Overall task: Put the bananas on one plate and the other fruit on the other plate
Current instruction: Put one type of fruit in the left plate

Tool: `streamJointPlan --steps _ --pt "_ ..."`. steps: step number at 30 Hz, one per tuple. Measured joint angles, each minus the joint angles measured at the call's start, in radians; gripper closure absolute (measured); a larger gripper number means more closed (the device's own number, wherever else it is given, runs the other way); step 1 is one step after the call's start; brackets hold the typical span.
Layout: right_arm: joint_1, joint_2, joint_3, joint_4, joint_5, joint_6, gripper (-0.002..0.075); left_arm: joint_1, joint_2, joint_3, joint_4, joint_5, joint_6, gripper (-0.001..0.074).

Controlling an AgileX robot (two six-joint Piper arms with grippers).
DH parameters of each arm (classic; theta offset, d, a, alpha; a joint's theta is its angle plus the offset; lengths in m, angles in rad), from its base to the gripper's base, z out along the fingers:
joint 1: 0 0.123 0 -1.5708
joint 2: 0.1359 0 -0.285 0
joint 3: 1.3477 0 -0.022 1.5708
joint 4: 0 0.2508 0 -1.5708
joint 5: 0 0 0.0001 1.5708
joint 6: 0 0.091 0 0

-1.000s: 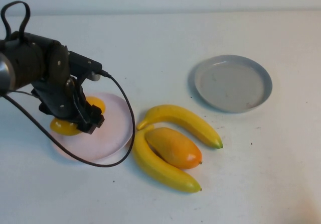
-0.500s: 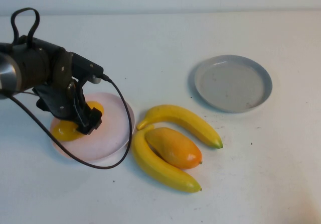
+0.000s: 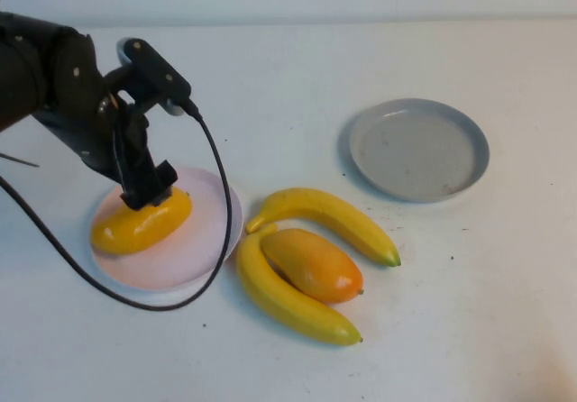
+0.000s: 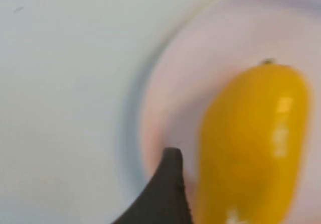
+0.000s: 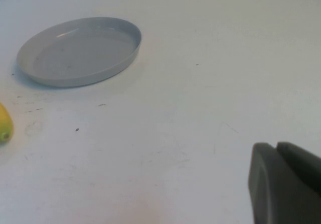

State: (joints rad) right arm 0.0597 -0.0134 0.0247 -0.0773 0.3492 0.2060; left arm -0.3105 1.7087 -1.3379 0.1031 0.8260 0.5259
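Note:
The yellow mango (image 3: 141,222) lies on the pale pink plate (image 3: 203,249) at the left. My left gripper (image 3: 149,193) hangs just above the mango's far end, open and empty. In the left wrist view one finger (image 4: 168,189) shows beside the mango (image 4: 251,143), apart from it. Two bananas (image 3: 326,218) (image 3: 284,296) lie on the table with the orange-red mango (image 3: 313,264) between them, right of the pink plate. The grey-blue plate (image 3: 419,150) is empty at the back right, also in the right wrist view (image 5: 80,50). My right gripper (image 5: 277,151) is shut, low over bare table.
The left arm's black cable (image 3: 216,231) loops down over the pink plate's right rim, close to the nearer banana. A banana tip (image 5: 4,126) shows at the edge of the right wrist view.
My left gripper has let go of the yellow mango and risen up and back. The mango now lies mostly uncovered on the pink plate.

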Motion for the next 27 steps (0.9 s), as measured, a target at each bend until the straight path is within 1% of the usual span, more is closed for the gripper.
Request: streamJointPlan --steps 2,4,7,10,12,15,19,27 --pt "0.0 0.0 0.0 0.0 0.0 0.0 0.0743 -0.002 0.0 -0.002 -0.109 0.032 0.139 0.0066" --pt "0.0 0.0 0.0 0.0 0.0 0.0 0.0743 -0.02 0.0 -0.002 -0.212 0.066 0.323 0.0066" --pt "0.0 0.0 0.0 0.0 0.0 0.0 0.0743 -0.064 0.0 -0.002 -0.342 0.092 0.589 0.0066" --pt "0.0 0.0 0.0 0.0 0.0 0.0 0.0743 -0.126 0.0 -0.002 -0.401 0.082 0.759 0.0066" --pt "0.0 0.0 0.0 0.0 0.0 0.0 0.0743 -0.173 0.0 -0.002 -0.41 0.061 0.833 0.0066" --pt "0.0 0.0 0.0 0.0 0.0 0.0 0.0743 -0.23 0.0 -0.002 -0.419 0.029 0.908 0.0066" --pt "0.0 0.0 0.0 0.0 0.0 0.0 0.0743 -0.278 0.015 -0.005 -0.426 0.001 0.94 0.0066" --pt "0.0 0.0 0.0 0.0 0.0 0.0 0.0743 -0.296 0.098 -0.005 -0.438 -0.013 0.974 0.0066"
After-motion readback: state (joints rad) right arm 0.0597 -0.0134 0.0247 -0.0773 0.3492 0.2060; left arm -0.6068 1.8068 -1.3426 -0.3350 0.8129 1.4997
